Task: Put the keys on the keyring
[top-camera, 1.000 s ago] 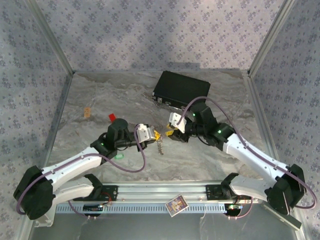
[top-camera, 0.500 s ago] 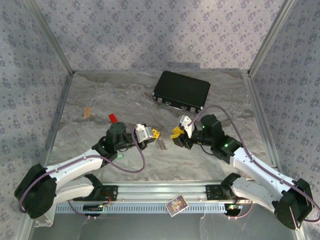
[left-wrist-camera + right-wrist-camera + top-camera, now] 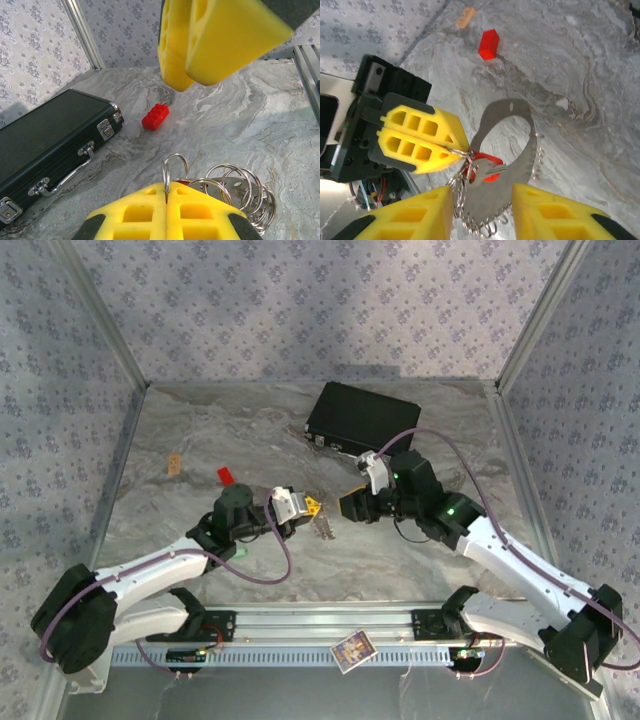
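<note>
Marbled bench (image 3: 180,430), mid-area: the left pincer (image 3: 462,147) is clamped on a split ring of the keyring (image 3: 526,160). Red key (image 3: 481,160) sits among the rings, just beside those fingertips. Right pincer (image 3: 483,192) stands close over the keyring, jaws apart, gripping nothing. Black case (image 3: 362,420) lies well behind.

Silvery oval keyring (image 3: 526,150), little rings strung along its rim; red-headed key (image 3: 481,159) sits at its eight o'clock edge.
</note>
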